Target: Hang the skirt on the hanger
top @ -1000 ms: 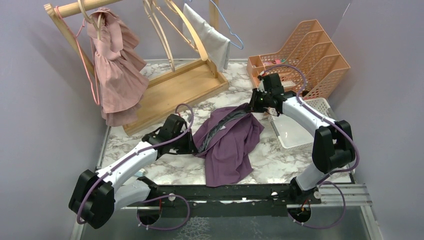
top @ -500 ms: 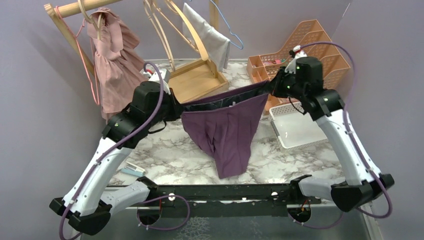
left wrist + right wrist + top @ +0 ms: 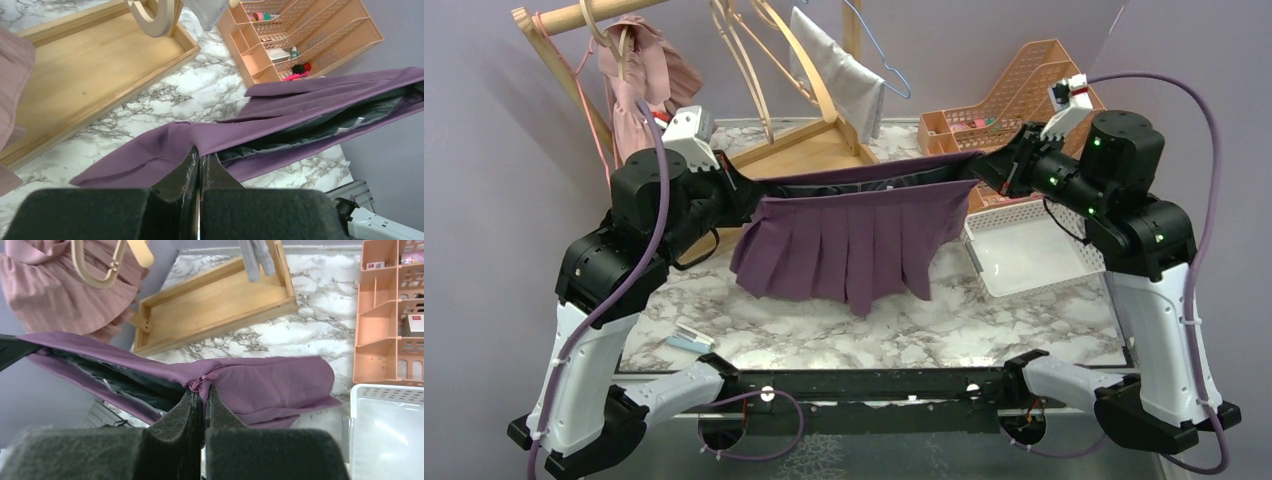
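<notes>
A white, grey-veined marble table (image 3: 984,320) is shown. The flat wooden base (image 3: 90,80) of a clothes rack is set on its far left part, angled to the edges. An orange mesh organiser (image 3: 1024,95) is placed at the far right, with a white basket (image 3: 1024,260) just in front of it. A small pale-blue object (image 3: 689,340), too small to be identified, is laid by the near-left edge.

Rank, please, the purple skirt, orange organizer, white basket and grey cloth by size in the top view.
Purple skirt, largest, though lifted nearer the camera.
Orange organizer, then white basket.
Grey cloth, smallest.
</notes>
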Controlling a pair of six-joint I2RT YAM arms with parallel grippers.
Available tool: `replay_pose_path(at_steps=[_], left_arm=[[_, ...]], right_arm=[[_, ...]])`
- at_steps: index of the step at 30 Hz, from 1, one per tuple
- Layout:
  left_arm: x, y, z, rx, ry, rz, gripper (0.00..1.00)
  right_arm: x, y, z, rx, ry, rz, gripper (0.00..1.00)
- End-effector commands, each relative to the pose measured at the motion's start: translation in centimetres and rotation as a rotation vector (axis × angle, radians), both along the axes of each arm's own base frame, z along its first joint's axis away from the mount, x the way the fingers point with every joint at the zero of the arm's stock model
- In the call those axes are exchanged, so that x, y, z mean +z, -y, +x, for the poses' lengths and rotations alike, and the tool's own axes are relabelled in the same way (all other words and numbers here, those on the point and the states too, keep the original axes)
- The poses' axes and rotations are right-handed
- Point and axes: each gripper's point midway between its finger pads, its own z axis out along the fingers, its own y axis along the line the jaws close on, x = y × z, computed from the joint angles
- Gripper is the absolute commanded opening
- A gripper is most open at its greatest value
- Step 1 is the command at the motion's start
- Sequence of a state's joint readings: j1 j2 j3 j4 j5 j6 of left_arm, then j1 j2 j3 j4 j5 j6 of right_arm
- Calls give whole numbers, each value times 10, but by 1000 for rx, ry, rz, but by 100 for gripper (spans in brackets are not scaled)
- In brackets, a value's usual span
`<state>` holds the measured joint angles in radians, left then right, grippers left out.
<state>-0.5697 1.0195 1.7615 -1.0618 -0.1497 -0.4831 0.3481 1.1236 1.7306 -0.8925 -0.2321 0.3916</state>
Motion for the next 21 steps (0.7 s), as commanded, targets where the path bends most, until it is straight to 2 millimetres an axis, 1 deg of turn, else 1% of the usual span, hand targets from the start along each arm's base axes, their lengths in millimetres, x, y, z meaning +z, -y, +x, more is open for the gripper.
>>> replay_pose_path(at_steps=[1,3,6,7,9,12,14,16,18,20,21], left_arm=[[-14,-15,0,51,-34,78,0],[-34,-14,1,50,-82,107,0],[-75,-6,6,33,-180,148,0],[-93,-2,8,22,-216,163,0],[-128,9,12,-8,-283,175,0],[-183,31,11,-85,-372,137,0],[-219,37,11,-87,-413,121,0],[-253,38,9,-77,-461,119,0],[-281,36,4,-64,-510,124,1],[-302,35,0,-57,-546,133,8],[-307,35,0,-59,-556,137,12]], right_arm=[[3,9,-12,-21,-16,1,1],[-28,8,-9,-36,-105,-15,1],[-89,7,-5,-41,-256,-65,1],[-112,5,-3,-32,-302,-81,1],[-150,0,-1,-4,-351,-97,1],[-202,-3,2,-6,-410,-103,2],[-233,-2,3,-15,-448,-117,4],[-260,0,2,-26,-490,-130,8],[-282,3,-1,-36,-527,-153,12],[-291,5,-2,-33,-530,-175,19],[-293,6,-2,-26,-527,-183,24]])
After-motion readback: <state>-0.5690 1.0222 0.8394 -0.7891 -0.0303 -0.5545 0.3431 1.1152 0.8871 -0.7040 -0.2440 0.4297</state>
